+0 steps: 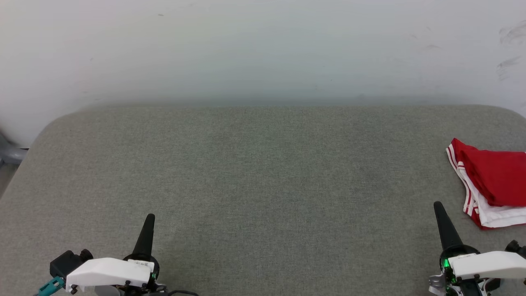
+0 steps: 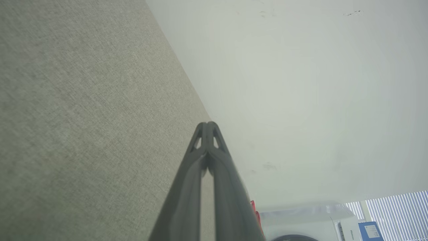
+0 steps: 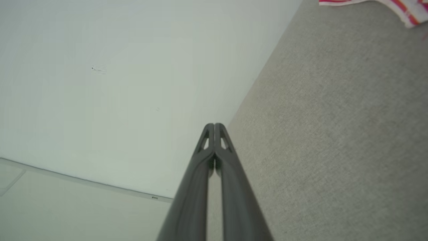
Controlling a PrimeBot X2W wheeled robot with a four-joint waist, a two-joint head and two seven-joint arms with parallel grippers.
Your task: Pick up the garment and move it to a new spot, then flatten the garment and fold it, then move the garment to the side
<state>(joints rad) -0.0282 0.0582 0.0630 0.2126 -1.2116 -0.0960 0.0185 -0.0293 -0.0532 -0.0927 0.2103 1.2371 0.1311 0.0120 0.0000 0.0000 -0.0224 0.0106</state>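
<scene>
The garment [image 1: 491,183], red with white red-striped trim, lies folded in a compact pile at the right edge of the grey fabric table [image 1: 263,172], partly cut off by the frame. A strip of its striped edge [image 3: 398,6] shows at the top of the right wrist view, and a red sliver [image 2: 254,212] peeks past the fingers in the left wrist view. My left gripper [image 1: 150,216] rests shut at the lower left, far from the garment. My right gripper [image 1: 438,204] is shut at the lower right, a short way left of the garment and apart from it. Both hold nothing.
A pale wall [image 1: 263,49] rises right behind the table's far edge. A grey object [image 1: 10,152] pokes in beyond the table's left corner. In the left wrist view a white appliance [image 2: 317,224] and window blinds [image 2: 398,209] stand off past the table.
</scene>
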